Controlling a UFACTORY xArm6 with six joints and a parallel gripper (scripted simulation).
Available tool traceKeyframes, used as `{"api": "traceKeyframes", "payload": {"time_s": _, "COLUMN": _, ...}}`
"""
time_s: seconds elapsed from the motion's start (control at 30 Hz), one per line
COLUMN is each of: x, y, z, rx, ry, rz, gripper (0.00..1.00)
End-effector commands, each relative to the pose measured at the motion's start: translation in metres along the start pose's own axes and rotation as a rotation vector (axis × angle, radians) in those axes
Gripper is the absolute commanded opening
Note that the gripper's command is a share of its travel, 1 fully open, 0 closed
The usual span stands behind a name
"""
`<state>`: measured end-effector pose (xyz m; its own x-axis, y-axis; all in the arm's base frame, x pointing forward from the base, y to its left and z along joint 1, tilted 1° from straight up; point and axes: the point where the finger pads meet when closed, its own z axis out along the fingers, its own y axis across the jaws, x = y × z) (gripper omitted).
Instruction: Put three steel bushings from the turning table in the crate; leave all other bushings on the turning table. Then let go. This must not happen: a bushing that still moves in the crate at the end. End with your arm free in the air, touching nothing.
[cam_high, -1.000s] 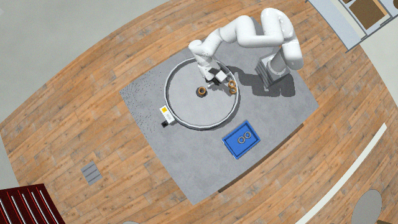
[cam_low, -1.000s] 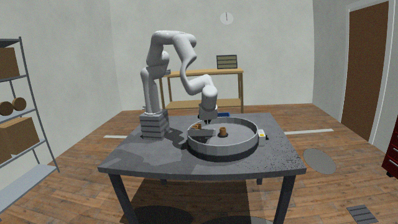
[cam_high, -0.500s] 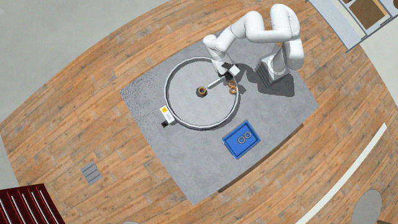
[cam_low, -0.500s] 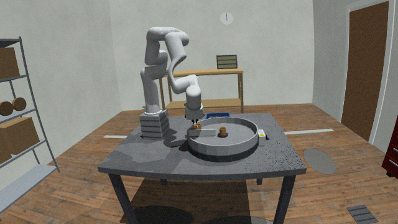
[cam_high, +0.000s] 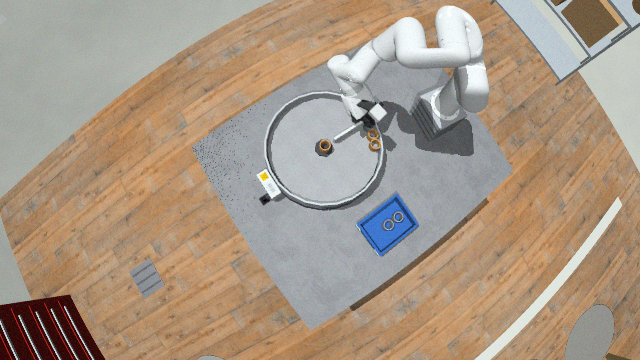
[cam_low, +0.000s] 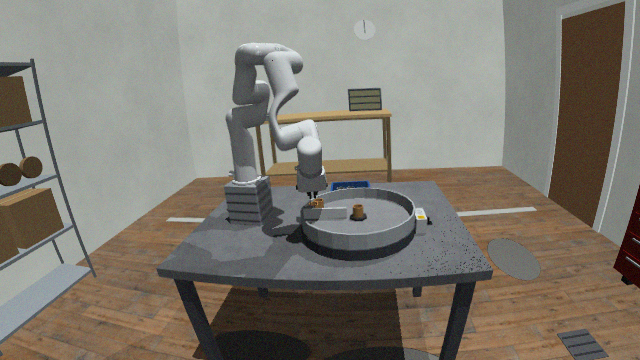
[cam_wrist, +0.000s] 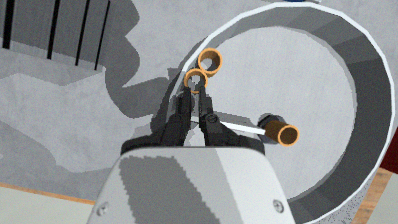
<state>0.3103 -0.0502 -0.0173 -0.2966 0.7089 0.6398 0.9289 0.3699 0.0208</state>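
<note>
The turning table (cam_high: 325, 147) holds three brass bushings. One stands at the centre (cam_high: 325, 146), also in the wrist view (cam_wrist: 281, 132). Two stand side by side at the rim (cam_high: 372, 134) (cam_high: 374, 145), and also show in the wrist view (cam_wrist: 210, 61) (cam_wrist: 195, 79). My gripper (cam_wrist: 194, 95) (cam_high: 366, 119) is shut with only a narrow slit and nothing visible between the fingers. It hangs low just beside the nearer rim bushing. The fingers hide the spot below them, and I see no steel bushing on the table. Two steel bushings (cam_high: 388, 224) (cam_high: 398, 216) lie in the blue crate (cam_high: 388, 224).
A white bar (cam_high: 347, 132) reaches from the table's centre towards the rim near my gripper. The raised rim (cam_wrist: 350, 75) rings the table. A small box with a yellow label (cam_high: 268, 184) stands at the far side. The arm's pedestal (cam_high: 435, 112) stands close by.
</note>
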Motion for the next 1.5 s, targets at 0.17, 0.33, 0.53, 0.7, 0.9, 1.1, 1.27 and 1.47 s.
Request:
{"api": "traceKeyframes", "payload": {"time_s": 0.17, "x": 0.000, "y": 0.000, "z": -0.001, "rx": -0.002, "ry": -0.003, "rz": -0.001, "gripper": 0.10}}
{"api": "traceKeyframes", "payload": {"time_s": 0.33, "x": 0.000, "y": 0.000, "z": -0.001, "rx": -0.002, "ry": -0.003, "rz": -0.001, "gripper": 0.10}}
{"api": "traceKeyframes", "payload": {"time_s": 0.53, "x": -0.009, "y": 0.000, "z": 0.009, "rx": -0.002, "ry": -0.003, "rz": -0.001, "gripper": 0.10}}
{"api": "traceKeyframes", "payload": {"time_s": 0.7, "x": -0.015, "y": 0.001, "z": 0.015, "rx": -0.002, "ry": -0.003, "rz": -0.001, "gripper": 0.10}}
{"api": "traceKeyframes", "payload": {"time_s": 0.9, "x": -0.015, "y": 0.001, "z": 0.015, "rx": -0.002, "ry": -0.003, "rz": -0.001, "gripper": 0.10}}
{"api": "traceKeyframes", "payload": {"time_s": 1.1, "x": -0.015, "y": 0.001, "z": 0.016, "rx": -0.002, "ry": -0.003, "rz": -0.001, "gripper": 0.10}}
{"api": "traceKeyframes", "payload": {"time_s": 1.27, "x": -0.020, "y": 0.000, "z": 0.021, "rx": -0.002, "ry": -0.003, "rz": -0.001, "gripper": 0.10}}
{"api": "traceKeyframes", "payload": {"time_s": 1.47, "x": -0.020, "y": 0.000, "z": 0.022, "rx": -0.002, "ry": -0.003, "rz": -0.001, "gripper": 0.10}}
